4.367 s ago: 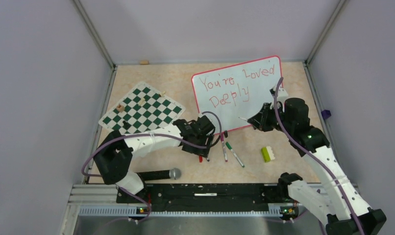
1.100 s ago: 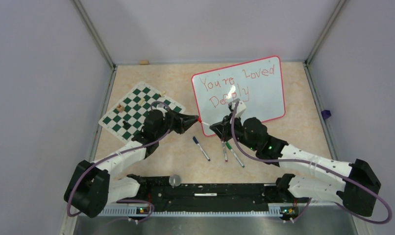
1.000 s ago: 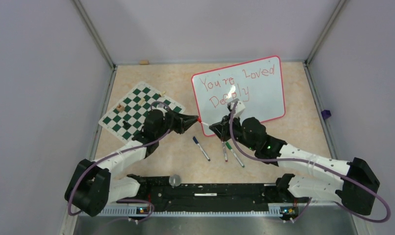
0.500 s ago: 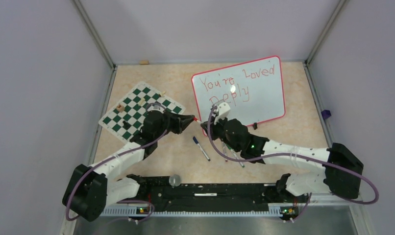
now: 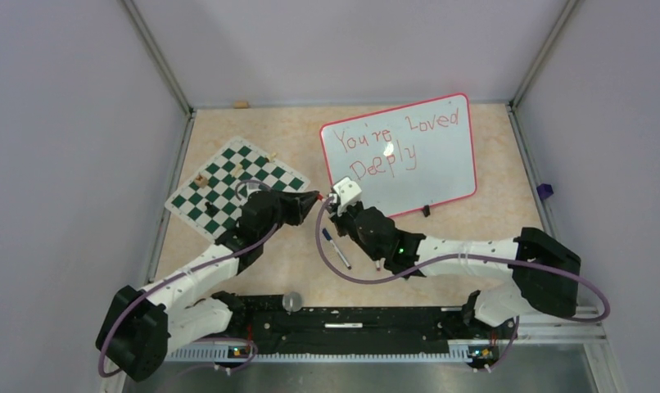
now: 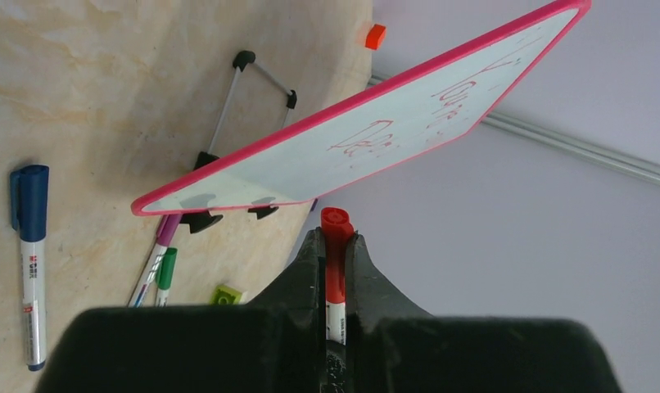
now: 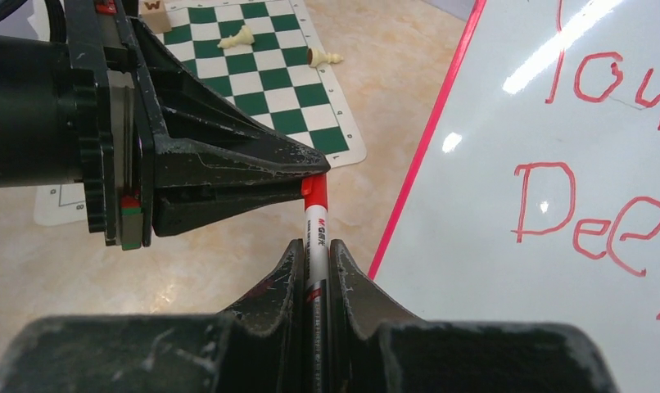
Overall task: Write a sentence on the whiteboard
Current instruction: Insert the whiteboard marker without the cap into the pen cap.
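Note:
The whiteboard point(image 5: 429, 168) stands tilted at the back right, with "You're Loved Deeply" written on it in red; its face also fills the right of the right wrist view point(image 7: 490, 270). My right gripper point(image 5: 334, 205) point(image 7: 313, 246) is shut on a white red marker point(image 7: 316, 225). The marker's red end meets the tip of my left gripper point(image 5: 314, 197) point(image 7: 320, 168). In the left wrist view, the left gripper point(image 6: 335, 239) is shut on a red cap point(image 6: 336, 225) with a white stub below it. Whether marker and cap are joined is hidden.
A green-and-white chess mat point(image 5: 237, 184) with a few pieces lies at the left. A blue marker point(image 5: 336, 248) lies just below the grippers. Purple point(image 6: 157, 252) and green point(image 6: 166, 268) markers and a lime brick point(image 6: 226, 293) lie near the board's black feet point(image 6: 197, 219).
My right arm has swung left from the board's lower edge, carrying the marker up to the left gripper's tip. The left gripper has risen and moved toward the back of the table. The writing is unchanged.

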You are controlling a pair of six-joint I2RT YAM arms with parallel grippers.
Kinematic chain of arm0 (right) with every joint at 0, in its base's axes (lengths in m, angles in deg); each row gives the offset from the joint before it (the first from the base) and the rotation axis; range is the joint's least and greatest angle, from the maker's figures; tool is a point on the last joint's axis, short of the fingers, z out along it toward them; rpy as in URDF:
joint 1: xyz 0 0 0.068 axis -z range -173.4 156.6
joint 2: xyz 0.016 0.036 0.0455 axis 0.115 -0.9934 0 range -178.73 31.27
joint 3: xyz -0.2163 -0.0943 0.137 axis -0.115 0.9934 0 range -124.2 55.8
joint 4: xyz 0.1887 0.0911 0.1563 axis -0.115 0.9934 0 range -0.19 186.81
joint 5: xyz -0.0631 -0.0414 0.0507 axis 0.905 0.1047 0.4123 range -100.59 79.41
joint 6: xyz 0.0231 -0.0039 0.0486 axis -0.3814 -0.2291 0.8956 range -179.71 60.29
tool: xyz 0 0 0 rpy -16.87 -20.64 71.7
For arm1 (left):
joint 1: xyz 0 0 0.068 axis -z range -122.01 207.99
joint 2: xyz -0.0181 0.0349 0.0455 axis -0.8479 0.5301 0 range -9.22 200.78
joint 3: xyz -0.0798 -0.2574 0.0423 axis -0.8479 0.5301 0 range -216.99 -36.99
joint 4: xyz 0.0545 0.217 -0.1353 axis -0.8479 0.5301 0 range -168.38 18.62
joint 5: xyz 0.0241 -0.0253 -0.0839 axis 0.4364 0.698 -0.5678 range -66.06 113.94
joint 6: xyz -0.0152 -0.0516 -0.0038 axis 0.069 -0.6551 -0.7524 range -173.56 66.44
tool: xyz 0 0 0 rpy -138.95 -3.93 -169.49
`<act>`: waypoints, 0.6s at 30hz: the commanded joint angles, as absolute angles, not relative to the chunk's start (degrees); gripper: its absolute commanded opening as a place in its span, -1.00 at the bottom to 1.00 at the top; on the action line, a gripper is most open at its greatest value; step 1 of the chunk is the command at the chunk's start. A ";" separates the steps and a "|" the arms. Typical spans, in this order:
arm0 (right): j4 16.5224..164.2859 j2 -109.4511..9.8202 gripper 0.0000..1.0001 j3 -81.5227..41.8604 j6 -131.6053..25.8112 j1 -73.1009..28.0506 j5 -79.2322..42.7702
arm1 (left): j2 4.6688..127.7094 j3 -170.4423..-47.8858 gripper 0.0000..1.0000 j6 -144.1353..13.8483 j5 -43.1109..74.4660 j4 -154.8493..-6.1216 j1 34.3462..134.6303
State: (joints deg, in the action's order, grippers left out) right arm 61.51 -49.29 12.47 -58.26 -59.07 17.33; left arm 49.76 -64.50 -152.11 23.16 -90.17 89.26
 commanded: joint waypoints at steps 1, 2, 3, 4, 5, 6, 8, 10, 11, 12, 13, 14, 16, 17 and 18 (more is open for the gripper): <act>57.16 -54.07 -1.00 7.01 -63.13 -58.97 17.32 | 47.32 -67.06 -1.00 -153.87 11.47 -96.63 99.27; 57.58 -54.53 -1.00 6.45 -63.14 -59.01 17.01 | 46.83 -67.33 -1.00 -153.89 13.36 -95.71 101.12; 58.08 -54.98 -1.00 6.01 -63.12 -59.01 16.62 | 46.57 -67.44 -1.00 -153.93 14.85 -94.98 102.93; 58.50 -55.30 -1.00 5.63 -62.99 -58.95 16.29 | 46.48 -67.46 -1.00 -154.10 16.01 -94.61 104.23; 58.81 -55.57 -1.00 5.42 -62.67 -58.92 15.84 | 46.61 -67.48 -1.00 -154.13 16.40 -94.68 105.02; 59.22 -55.75 -1.00 5.22 -62.21 -58.76 15.42 | 46.79 -67.45 -1.00 -154.11 16.42 -94.91 105.39; 60.36 -55.85 -1.00 4.92 -60.32 -58.12 13.90 | 46.86 -67.00 -1.00 -154.18 16.40 -95.24 105.45; 61.10 -55.25 -1.00 5.40 -57.58 -57.18 11.64 | 46.39 -66.12 -1.00 -153.82 17.33 -94.63 105.47; 61.35 -54.64 -1.00 5.81 -56.47 -56.41 10.68 | 46.21 -65.76 -1.00 -153.36 18.32 -93.82 105.49; 61.76 -53.78 -1.00 6.36 -55.53 -56.03 9.97 | 45.83 -65.24 -1.00 -153.12 19.44 -92.92 105.38; 62.01 -52.94 -1.00 6.90 -54.50 -55.75 9.58 | 45.36 -64.64 -1.00 -152.92 20.87 -91.78 105.32; 62.43 -52.08 -1.00 7.80 -53.39 -55.64 9.23 | 44.71 -63.76 -1.00 -152.78 22.50 -90.83 105.28; 63.13 -50.70 -1.00 9.86 -50.79 -55.60 8.20 | 43.28 -61.88 -1.00 -152.19 26.30 -88.59 105.21; 64.00 -50.26 -0.84 10.84 -49.07 -55.62 7.44 | 42.54 -60.45 -1.00 -151.84 27.71 -87.93 105.21; 64.76 -50.06 -0.58 11.76 -47.63 -55.62 6.33 | 41.86 -59.53 -1.00 -151.45 29.04 -86.90 105.11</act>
